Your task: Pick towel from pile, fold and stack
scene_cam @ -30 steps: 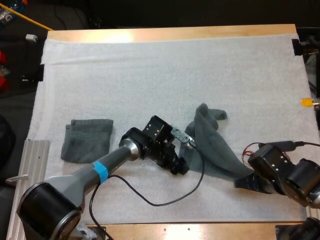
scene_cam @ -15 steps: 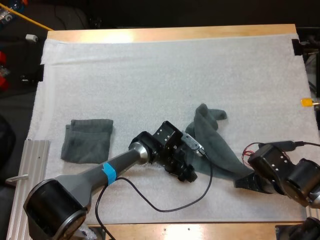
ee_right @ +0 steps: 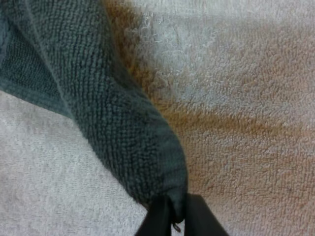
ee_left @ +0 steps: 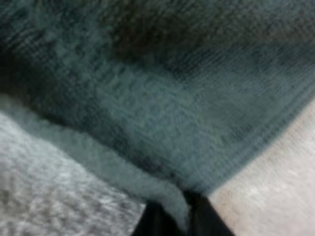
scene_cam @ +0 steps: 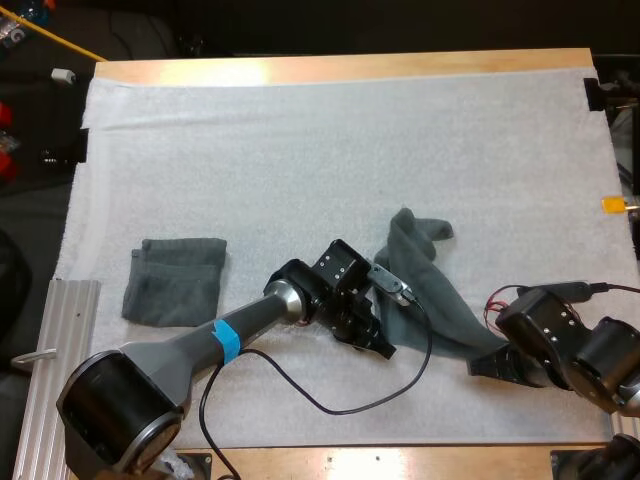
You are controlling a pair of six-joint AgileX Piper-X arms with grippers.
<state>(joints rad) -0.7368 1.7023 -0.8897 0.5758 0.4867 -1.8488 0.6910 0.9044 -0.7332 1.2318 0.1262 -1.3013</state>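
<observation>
White mat (scene_cam: 300, 130) covers the wooden table (scene_cam: 330, 66) almost from edge to edge. Nearest the camera, at the lower right of the high view, the right gripper (scene_cam: 484, 366) is held up above the mat, clamped on the near corner of the loose towel (scene_cam: 428, 295). Its wrist view shows that corner squeezed between two black fingers (ee_right: 158, 221), with the cloth running away over the mat.

Slightly farther back, at lower centre, the left gripper (scene_cam: 384, 346) presses down at the same towel's left edge. In its wrist view the hem is nipped between narrow fingers (ee_left: 153, 223), with grey-green pile beyond them.

From these two grips the loose towel stretches up and left as a rumpled band. It ends in a bunched tip right of centre, lying flat on the mat.

At middle left, well apart from both grippers, a folded towel (scene_cam: 176, 281) lies square on the mat.
</observation>
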